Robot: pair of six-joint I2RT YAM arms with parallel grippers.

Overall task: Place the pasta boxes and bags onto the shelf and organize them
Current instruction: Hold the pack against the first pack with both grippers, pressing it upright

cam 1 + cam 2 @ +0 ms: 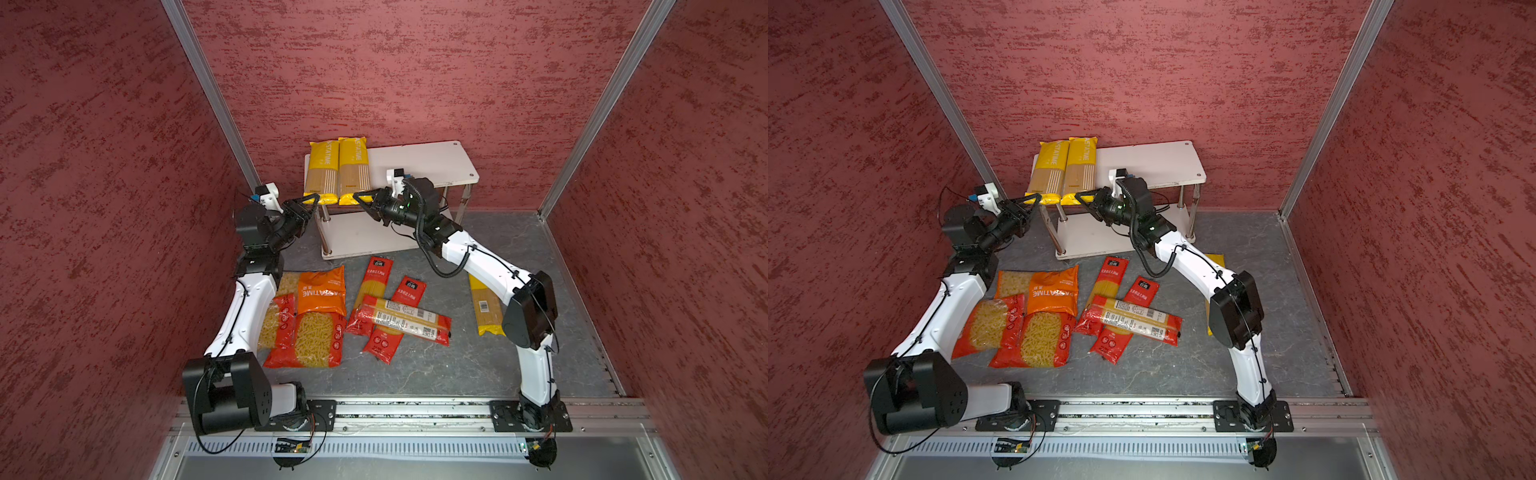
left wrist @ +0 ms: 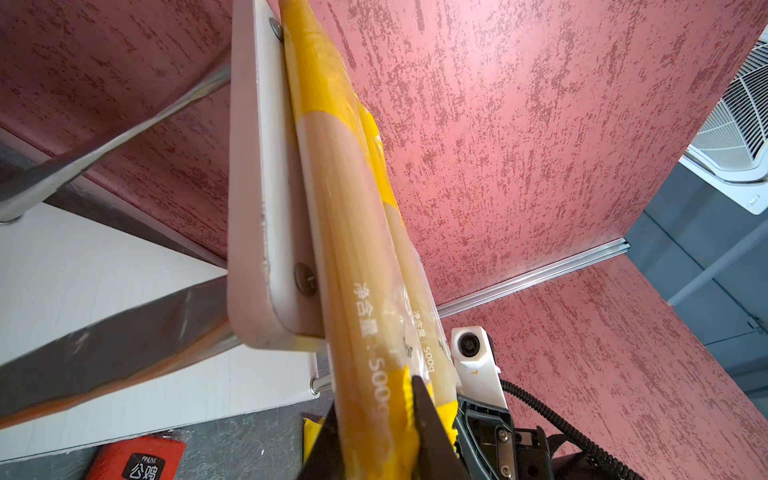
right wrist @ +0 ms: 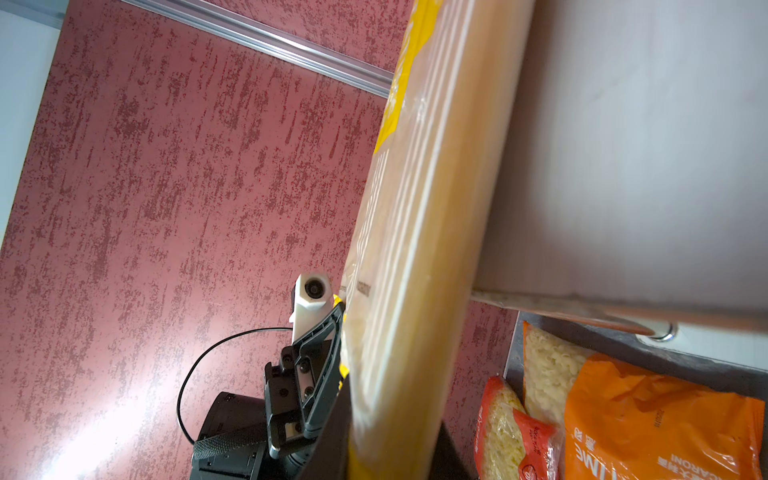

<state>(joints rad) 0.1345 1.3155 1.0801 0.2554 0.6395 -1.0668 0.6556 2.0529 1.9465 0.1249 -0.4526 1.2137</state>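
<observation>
Two yellow spaghetti packs lie side by side on the left of the shelf's top board (image 1: 424, 162) (image 1: 1150, 162), their near ends overhanging its front edge. My left gripper (image 1: 312, 199) (image 1: 1034, 198) (image 2: 376, 440) is shut on the near end of the left pack (image 1: 322, 170) (image 2: 365, 291). My right gripper (image 1: 358, 198) (image 1: 1080, 197) (image 3: 390, 436) is shut on the near end of the right pack (image 1: 353, 166) (image 3: 415, 249). In the wrist views each pack fills the gap between the black fingers (image 2: 428, 419).
On the grey floor before the shelf lie three red spaghetti bags (image 1: 399, 320), one crossing the other two. Left of them are overlapping short-pasta bags (image 1: 320, 316). A third yellow pack (image 1: 484, 307) lies under my right arm. The lower board (image 1: 357, 237) is bare.
</observation>
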